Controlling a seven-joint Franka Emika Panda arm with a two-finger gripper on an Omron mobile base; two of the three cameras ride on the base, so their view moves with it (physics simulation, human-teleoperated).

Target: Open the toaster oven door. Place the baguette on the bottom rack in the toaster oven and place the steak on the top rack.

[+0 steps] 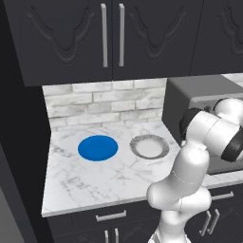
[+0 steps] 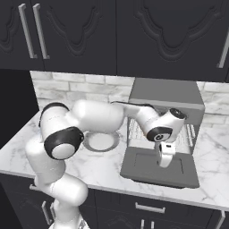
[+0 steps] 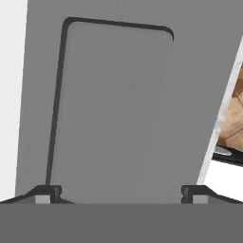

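The toaster oven [image 2: 165, 94] is a grey box on the counter, and it also shows behind my arm in the left base view [image 1: 182, 97]. The toaster oven door [image 2: 156, 170] is folded down flat in front of it, and wire racks [image 2: 134, 130] show inside. My gripper [image 2: 164, 163] points down just above the door, open and empty. In the hand view the door's grey panel [image 3: 118, 109] with its window outline lies close below the open gripper [image 3: 121, 197]. The baguette and the steak are out of view.
A blue plate [image 1: 98, 147] and a grey-rimmed plate [image 1: 149, 146] lie bare on the marble counter [image 1: 80, 185] left of the oven. The grey-rimmed plate [image 2: 100, 142] sits partly behind my arm. Dark cabinets [image 1: 109, 33] hang overhead.
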